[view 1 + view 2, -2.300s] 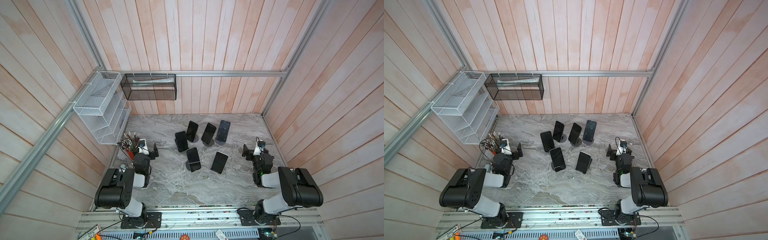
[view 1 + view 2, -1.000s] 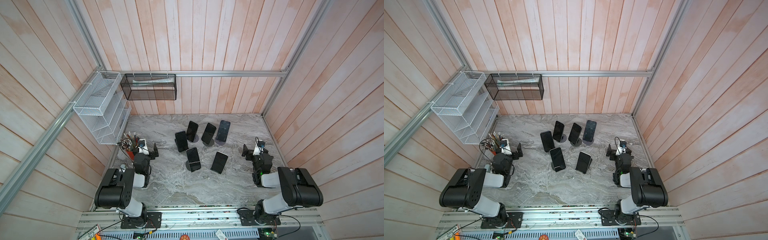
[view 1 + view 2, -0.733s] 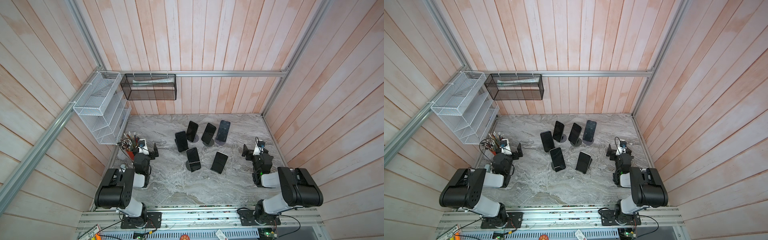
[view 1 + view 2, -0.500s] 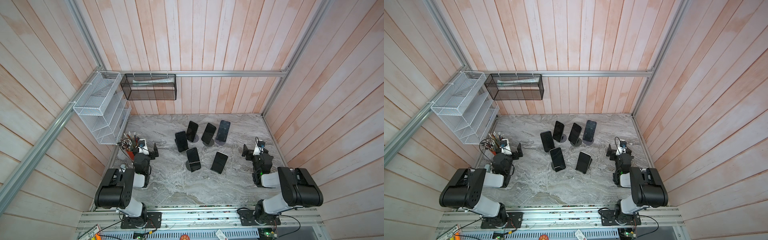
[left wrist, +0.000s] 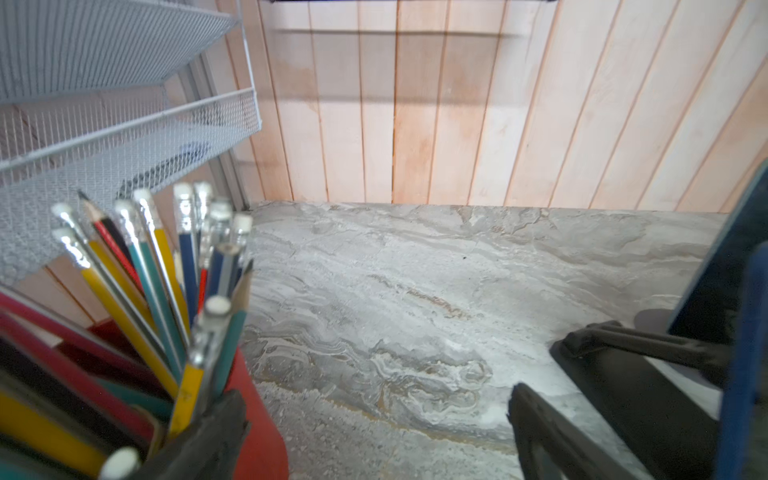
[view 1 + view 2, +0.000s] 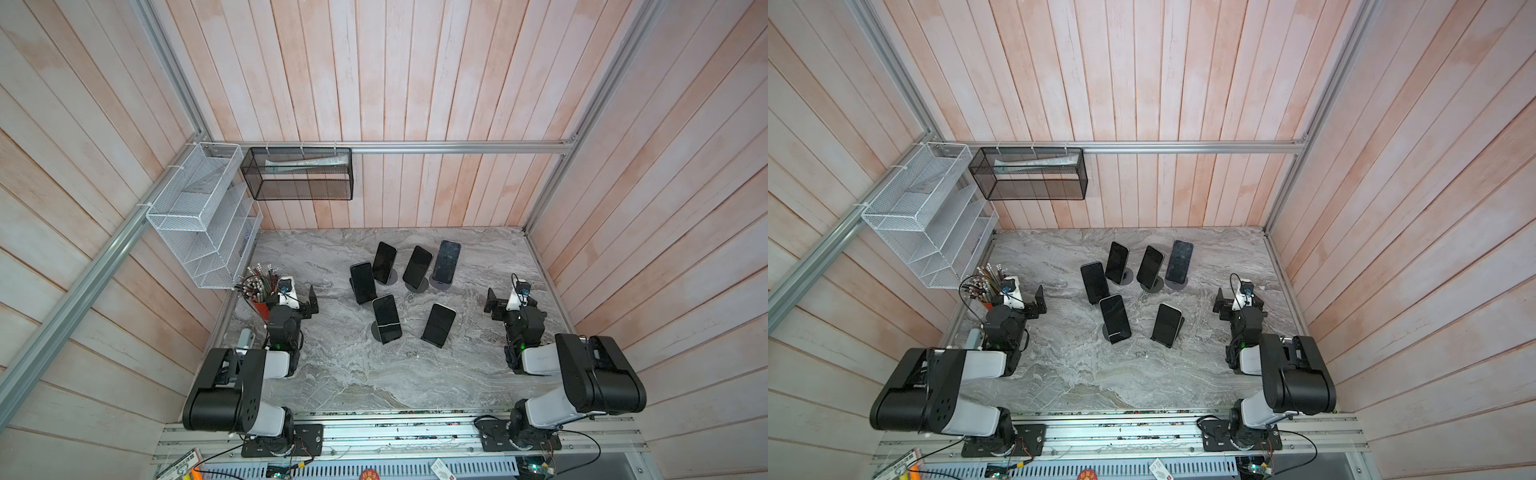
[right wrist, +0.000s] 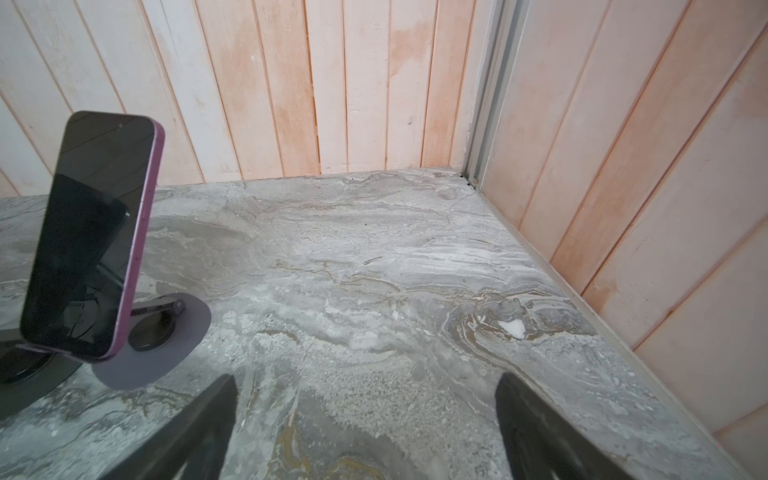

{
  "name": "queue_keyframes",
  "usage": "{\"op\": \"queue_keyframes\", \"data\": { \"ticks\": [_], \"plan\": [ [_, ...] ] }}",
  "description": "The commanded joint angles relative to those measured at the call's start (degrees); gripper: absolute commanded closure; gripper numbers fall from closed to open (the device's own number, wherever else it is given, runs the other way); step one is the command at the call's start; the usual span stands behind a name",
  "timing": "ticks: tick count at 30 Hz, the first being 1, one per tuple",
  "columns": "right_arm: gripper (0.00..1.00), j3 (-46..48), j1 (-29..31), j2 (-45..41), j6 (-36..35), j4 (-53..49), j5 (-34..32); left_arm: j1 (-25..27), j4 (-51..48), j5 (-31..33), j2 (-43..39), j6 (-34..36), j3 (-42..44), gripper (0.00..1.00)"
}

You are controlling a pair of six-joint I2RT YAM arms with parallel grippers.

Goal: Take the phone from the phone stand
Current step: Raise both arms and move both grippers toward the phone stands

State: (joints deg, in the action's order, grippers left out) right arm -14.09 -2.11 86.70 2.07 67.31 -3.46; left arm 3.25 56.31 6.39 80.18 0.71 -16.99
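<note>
All six phones (image 6: 1149, 266) are up on their stands (image 6: 1158, 286) in the middle of the marble table (image 6: 332, 374), none lifted. Left gripper (image 5: 374, 395) hangs low with its jaws spread wide, nothing between them but bare marble; right gripper (image 7: 365, 379), same story, jaws wide and empty. Front pair first: the front-left phone (image 6: 386, 319) leans back on a round-footed stand (image 6: 376, 332), the front-right phone (image 6: 439, 325) near it, the two apart. Behind them four more, and the far-right one is the purple-edged phone (image 7: 87, 232), tilted back on its round grey base (image 7: 166, 345), off to one side of the right gripper with open marble between them. Seen from the robot's side, the front pair stands before the back four. On the left it is tighter: a red pencil cup (image 5: 257, 415) crammed with pencils (image 5: 145, 257) stands right beside one left finger (image 5: 208, 436), touching or not I cannot tell, and the white mesh organizer (image 6: 199, 216) hangs on the side wall just above it. By the other finger, a black folding stand (image 5: 644, 395) carries a dark phone with a bluish edge (image 5: 731, 270). A black mesh basket (image 6: 299, 174) hangs on the back wall, well clear of the phones
</note>
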Motion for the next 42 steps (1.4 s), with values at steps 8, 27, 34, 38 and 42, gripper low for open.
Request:
{"op": "queue_keyframes", "data": {
  "ticks": [8, 27, 34, 38, 42],
  "plan": [
    [0.02, -15.64, 0.26, -13.63, 6.1, -31.79, -8.19, 2.54, -28.18, 2.23, -19.51, 1.56, -10.79, 0.0],
    [0.33, -29.18, -2.56, -27.15, 31.5, -68.67, 24.65, 2.86, -64.05, -19.79, -40.21, -42.98, -26.28, 0.0],
    [0.33, -29.05, 6.06, -37.02, 25.36, -81.25, 16.65, 2.99, -58.68, -33.93, -37.02, -46.94, -24.64, 0.0],
    [0.33, -29.8, 12.24, -39.66, 23.99, -85.18, 14.72, 5.5, -58.09, -35.85, -37.53, -45.75, -21.71, 0.0],
    [0.33, -31.45, 20.62, -39.76, 23.23, -87.45, 8.97, 11.15, -59.41, -32.68, -40.71, -44.08, -18.22, 0.0]
  ]
}}
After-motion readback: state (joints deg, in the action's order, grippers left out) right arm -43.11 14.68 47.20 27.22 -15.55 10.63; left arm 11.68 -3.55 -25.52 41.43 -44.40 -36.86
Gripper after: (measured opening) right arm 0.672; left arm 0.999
